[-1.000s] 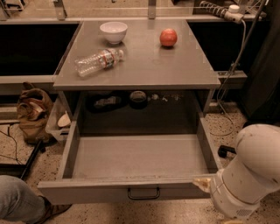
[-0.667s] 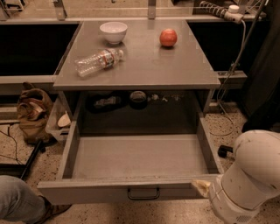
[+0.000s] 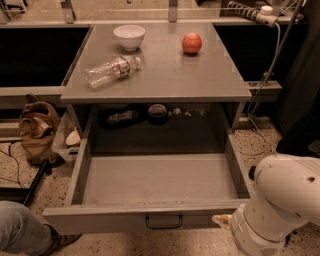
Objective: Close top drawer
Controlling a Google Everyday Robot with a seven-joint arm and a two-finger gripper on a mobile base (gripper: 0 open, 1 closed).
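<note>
Down low, the wide grey metal top drawer (image 3: 160, 180) stands pulled fully out from under the grey table (image 3: 165, 75). The white robot arm's (image 3: 280, 200) gripper (image 3: 221, 220) sits by the front panel's right end; whether it is spread or closed cannot be told.

A grey table (image 3: 200, 80) stands on a speckled terrazzo floor (image 3: 12, 167) under dim, warm light. Behind its far edge runs a pale counter (image 3: 40, 22) with dark openings (image 3: 35, 55) below. Past the far right corner a power strip (image 3: 250, 12) lies on the counter, its cable (image 3: 272, 55) hanging to the floor. A brown bag (image 3: 37, 127) slumps by the left edge. The gripper (image 3: 221, 219) is low near the front right corner.
</note>
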